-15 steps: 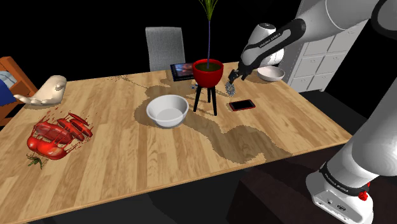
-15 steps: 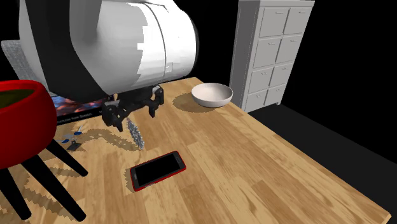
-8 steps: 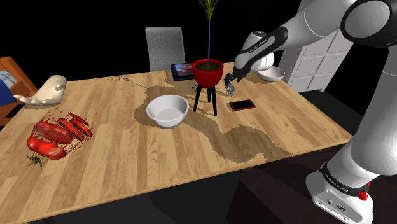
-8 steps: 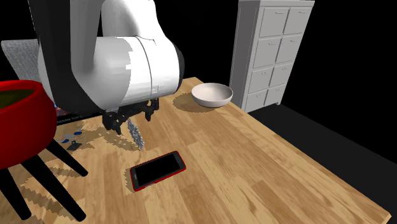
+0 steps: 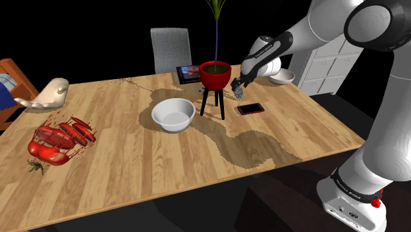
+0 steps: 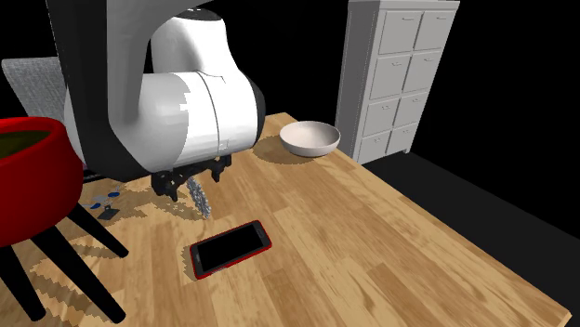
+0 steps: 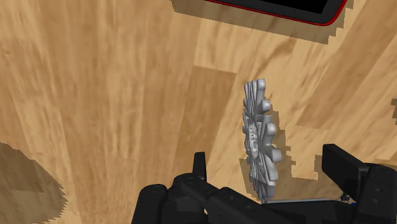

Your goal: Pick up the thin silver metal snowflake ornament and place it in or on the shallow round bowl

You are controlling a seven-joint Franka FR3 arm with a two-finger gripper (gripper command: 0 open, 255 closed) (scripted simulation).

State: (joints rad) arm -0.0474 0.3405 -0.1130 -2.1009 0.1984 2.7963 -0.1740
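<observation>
The grey snowflake ornament (image 5: 238,93) (image 6: 198,196) (image 7: 259,140) stands on edge on the wooden table, between the red pot's stand and the red phone. My gripper (image 5: 237,84) (image 6: 193,180) (image 7: 270,175) is low over it and open. In the wrist view the ornament rises between the two black fingers (image 7: 199,167), with a gap on each side and neither finger touching it. The shallow white bowl (image 5: 281,76) (image 6: 309,137) sits near the table's far corner by the cabinet, beyond the gripper.
A red-edged phone (image 5: 250,109) (image 6: 230,248) (image 7: 273,9) lies just past the ornament. A red plant pot (image 5: 215,74) (image 6: 28,176) on black legs stands close by, with a tablet (image 5: 188,72) behind it. A deeper white bowl (image 5: 174,113) sits mid-table. A white cabinet (image 6: 400,74) stands beside the table.
The hand has come down closer to the table around the ornament, and the forearm has swung over it. The fingers stayed open; the ornament has not moved.
</observation>
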